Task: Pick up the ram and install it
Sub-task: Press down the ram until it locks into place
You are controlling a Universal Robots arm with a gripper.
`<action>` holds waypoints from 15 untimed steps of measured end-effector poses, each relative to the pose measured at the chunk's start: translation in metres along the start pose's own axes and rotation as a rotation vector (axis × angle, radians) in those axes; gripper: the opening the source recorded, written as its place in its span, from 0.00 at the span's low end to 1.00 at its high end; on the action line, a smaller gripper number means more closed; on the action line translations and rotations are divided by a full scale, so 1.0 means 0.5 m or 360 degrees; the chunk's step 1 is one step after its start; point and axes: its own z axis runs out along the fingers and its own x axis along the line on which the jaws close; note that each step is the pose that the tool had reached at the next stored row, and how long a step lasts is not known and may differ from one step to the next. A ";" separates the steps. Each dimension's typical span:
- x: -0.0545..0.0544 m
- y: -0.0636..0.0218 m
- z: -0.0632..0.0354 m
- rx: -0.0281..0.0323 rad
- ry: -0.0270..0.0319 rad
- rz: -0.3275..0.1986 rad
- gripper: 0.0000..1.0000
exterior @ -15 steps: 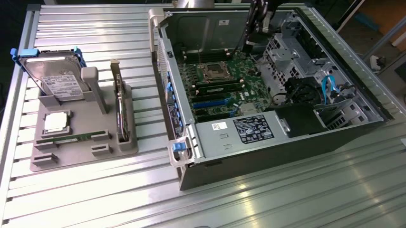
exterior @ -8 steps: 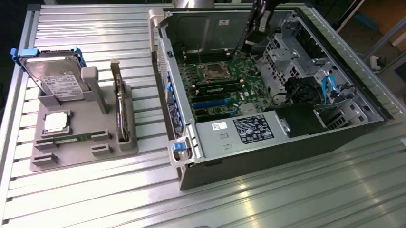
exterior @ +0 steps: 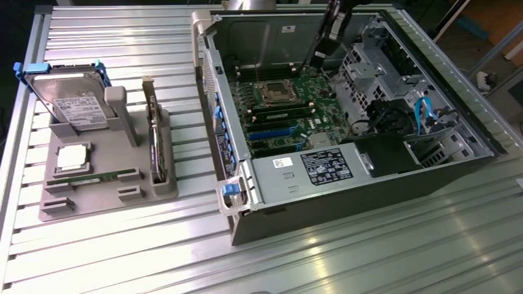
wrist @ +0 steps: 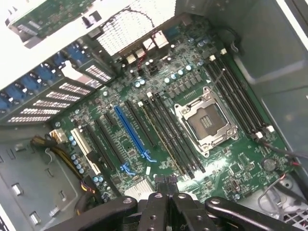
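- The gripper (wrist: 166, 185) hung inside the open computer case (exterior: 457, 168), above the motherboard (exterior: 286, 116); its fingers (wrist: 161, 183) were drawn together with nothing seen between them.
- In the exterior view the arm (exterior: 327, 33) came down from the top edge into the case, ending near the board's far side.
- One ram (exterior: 82, 179) lay flat in a slot along the front of the grey holder (exterior: 106, 199), on the table (exterior: 343, 257), well apart from the case and toward the exterior view's left.
- In the wrist view a stick (wrist: 166, 139) with a gold-coloured edge sat in one of the long memory slots beside the empty processor socket (wrist: 206, 121).
- On the holder stood a silver hard drive (exterior: 73, 101) in a blue-trimmed bracket, and a dark expansion card (exterior: 153, 131) stood on edge just beside it; a square silver chip (exterior: 72, 157) lay flat between them and the ram.
- A blue slot (wrist: 131, 137) ran across the motherboard beside the black ones.
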 end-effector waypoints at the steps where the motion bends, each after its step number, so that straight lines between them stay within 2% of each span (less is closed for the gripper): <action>1: 0.000 0.000 0.000 -0.00012 -0.00005 0.0023 0.11; 15: 0.000 0.000 0.000 -0.00169 -0.00062 0.0320 0.11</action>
